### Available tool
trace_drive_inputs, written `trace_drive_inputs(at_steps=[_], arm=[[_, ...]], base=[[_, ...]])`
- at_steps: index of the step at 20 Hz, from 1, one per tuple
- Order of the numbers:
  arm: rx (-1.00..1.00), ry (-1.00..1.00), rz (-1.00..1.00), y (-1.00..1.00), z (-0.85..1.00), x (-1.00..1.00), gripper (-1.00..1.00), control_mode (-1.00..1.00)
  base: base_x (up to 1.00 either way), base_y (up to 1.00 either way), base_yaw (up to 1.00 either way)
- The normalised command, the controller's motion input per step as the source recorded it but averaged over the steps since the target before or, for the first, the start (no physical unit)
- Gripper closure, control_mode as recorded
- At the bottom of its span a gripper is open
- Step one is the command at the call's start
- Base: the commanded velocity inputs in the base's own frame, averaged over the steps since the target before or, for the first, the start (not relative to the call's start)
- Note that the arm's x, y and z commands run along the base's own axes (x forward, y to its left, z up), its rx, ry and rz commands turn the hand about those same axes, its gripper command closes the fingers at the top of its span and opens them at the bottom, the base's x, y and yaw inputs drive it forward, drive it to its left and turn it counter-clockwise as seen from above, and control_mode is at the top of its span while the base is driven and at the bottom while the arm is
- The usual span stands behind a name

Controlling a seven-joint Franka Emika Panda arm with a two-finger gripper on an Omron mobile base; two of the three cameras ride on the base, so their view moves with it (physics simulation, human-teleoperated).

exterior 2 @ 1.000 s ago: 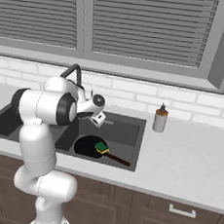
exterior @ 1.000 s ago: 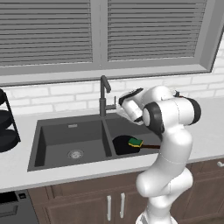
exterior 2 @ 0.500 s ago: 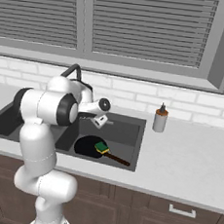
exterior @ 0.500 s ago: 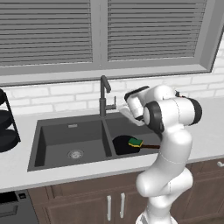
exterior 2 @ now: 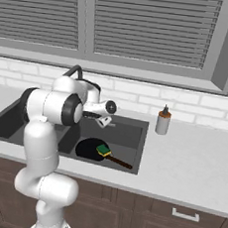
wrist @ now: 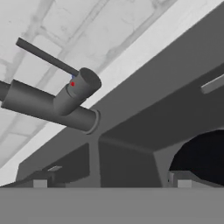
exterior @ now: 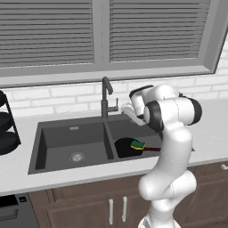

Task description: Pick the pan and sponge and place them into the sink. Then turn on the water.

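Pan (exterior: pixel 126 147) lies flat in right basin of sink (exterior: pixel 58 141), handle pointing right toward basin edge; sponge (exterior: pixel 137 144) rests on pan. Both placed, so judged step: water. No stream from faucet (exterior: pixel 106 95) spout. Claw (exterior 2: pixel 104 120) released, empty, hanging over right basin near faucet base; lever (wrist: pixel 46 57) just ahead in hand view, apparently lined up for push. Soap bottle (exterior 2: pixel 162 121) stands apart on desk (exterior 2: pixel 190 164).

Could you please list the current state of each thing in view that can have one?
pan: lying in the sink's right basin.
sponge: resting on the pan.
sink: left basin bare.
faucet: off, no stream falling.
hand: open, holding nothing, near the faucet.
bottle: upright on the counter.
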Motion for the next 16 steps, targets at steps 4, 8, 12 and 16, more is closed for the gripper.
trace_drive_inputs(at_steps=[4,8,12,16], arm=[[0.0,-0.02,0.0,0.01,0.0,0.22,-1.0,-1.0],[0.0,0.0,0.0,0.01,0.0,0.24,-1.0,-1.0],[0.0,-0.01,0.0,0.01,0.0,0.14,-1.0,-1.0],[0.0,0.0,0.0,0.05,0.07,0.13,-1.0,-1.0]], base=[[0.0,0.0,0.0],[0.0,0.0,0.0],[0.0,0.0,0.0],[0.0,0.0,0.0]])
